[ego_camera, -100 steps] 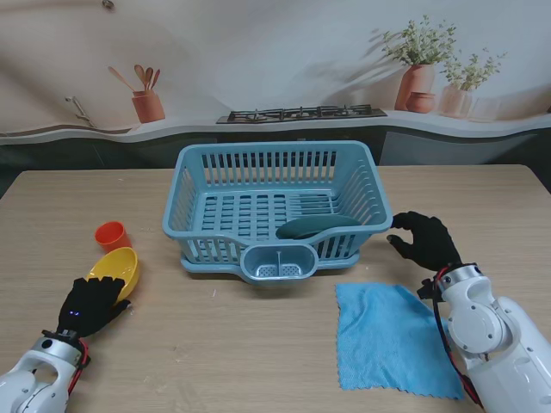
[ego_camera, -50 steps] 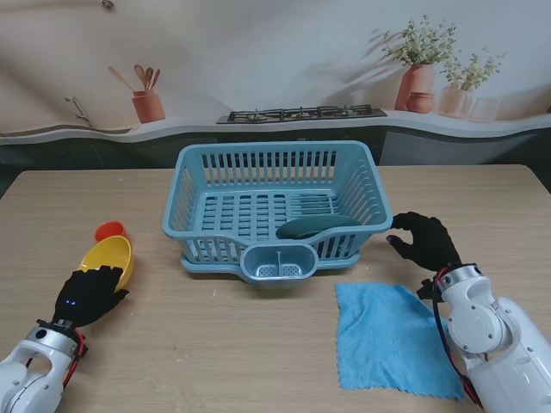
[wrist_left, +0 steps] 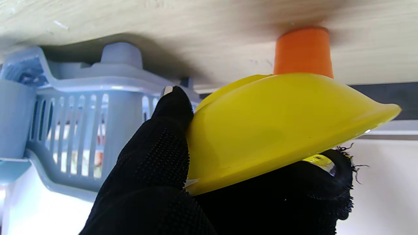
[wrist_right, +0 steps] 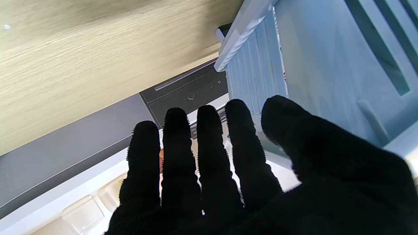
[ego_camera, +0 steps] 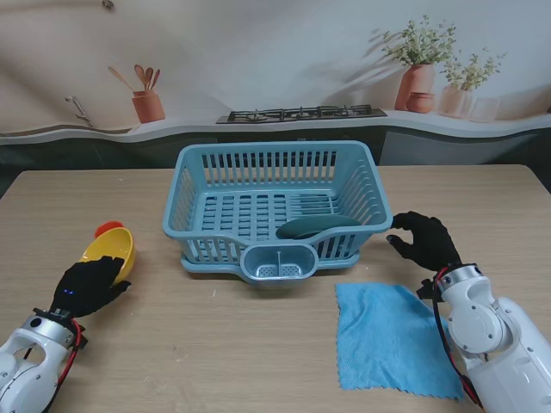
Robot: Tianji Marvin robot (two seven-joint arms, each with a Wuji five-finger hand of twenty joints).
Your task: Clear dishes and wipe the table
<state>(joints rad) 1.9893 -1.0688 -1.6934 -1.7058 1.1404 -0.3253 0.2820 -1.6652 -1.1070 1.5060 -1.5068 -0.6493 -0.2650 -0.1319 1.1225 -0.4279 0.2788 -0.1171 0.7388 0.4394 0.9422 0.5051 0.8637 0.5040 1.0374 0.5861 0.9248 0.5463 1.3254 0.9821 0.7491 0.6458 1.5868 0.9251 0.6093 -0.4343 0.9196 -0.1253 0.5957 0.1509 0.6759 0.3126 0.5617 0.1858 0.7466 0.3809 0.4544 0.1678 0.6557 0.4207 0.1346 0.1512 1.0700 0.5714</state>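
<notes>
Left hand (ego_camera: 89, 286): my fingers (wrist_left: 173, 107) closed on yellow bowl (ego_camera: 110, 251), tilted, at table's left | Key relation: blue rack (ego_camera: 274, 209) lies to bowl's right, nearer my right hand | Right hand (ego_camera: 424, 240): spread, empty, beside rack.

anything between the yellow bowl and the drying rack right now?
Nothing: the stand view shows bare table between the yellow bowl, held in the left hand, and the drying rack.

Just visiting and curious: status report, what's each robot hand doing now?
Left robot hand shut on yellow bowl, lifted and tilted. Right robot hand open beside dish rack. Orange cup just behind the bowl.
</notes>
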